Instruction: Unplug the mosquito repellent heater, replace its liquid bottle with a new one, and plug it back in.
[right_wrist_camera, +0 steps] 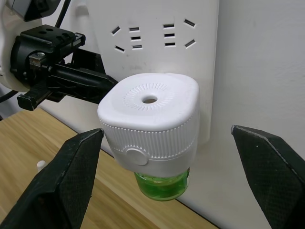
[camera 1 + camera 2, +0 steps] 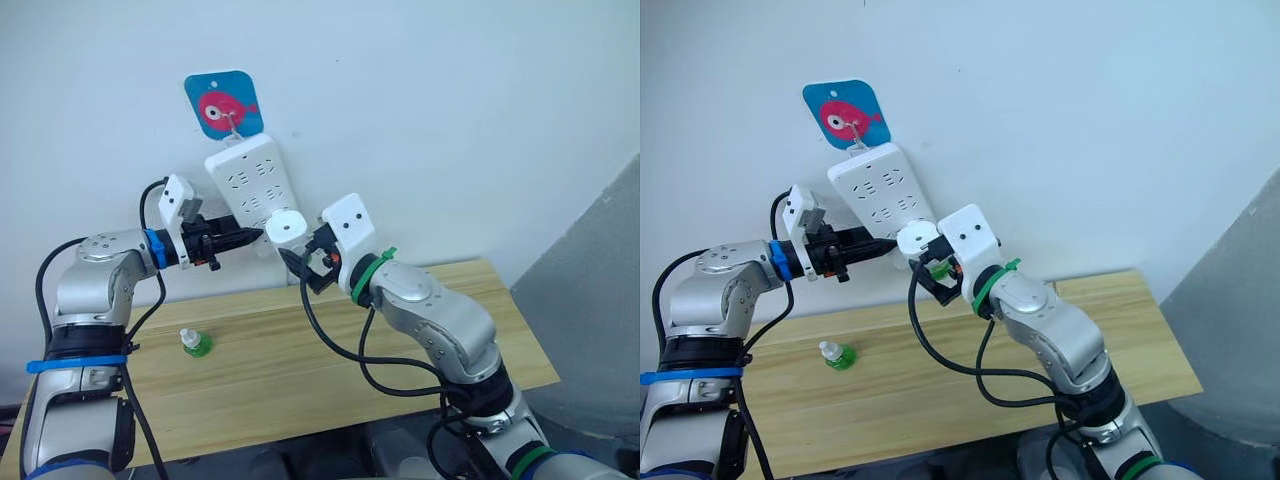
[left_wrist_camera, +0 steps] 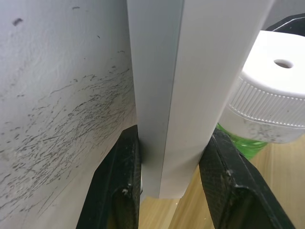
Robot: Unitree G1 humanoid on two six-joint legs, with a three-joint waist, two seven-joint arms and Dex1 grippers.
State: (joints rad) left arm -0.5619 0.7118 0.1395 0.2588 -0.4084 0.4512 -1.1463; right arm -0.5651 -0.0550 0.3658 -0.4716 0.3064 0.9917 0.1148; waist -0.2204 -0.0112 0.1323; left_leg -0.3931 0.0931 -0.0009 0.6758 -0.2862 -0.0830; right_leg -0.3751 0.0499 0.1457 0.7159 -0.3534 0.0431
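Observation:
The mosquito repellent heater, white and rounded with a round vent hole, is plugged into the lower end of the white power strip on the wall. A green liquid bottle hangs under it. My right gripper is open, its fingers wide on either side of the heater and apart from it. My left gripper is shut on the strip's lower end, just left of the heater. Another small green bottle with a white tip stands on the wooden table.
The power strip hangs from a blue hook plate with a pink fish on the white wall. The table's right end borders a grey panel. Black cables loop under both arms.

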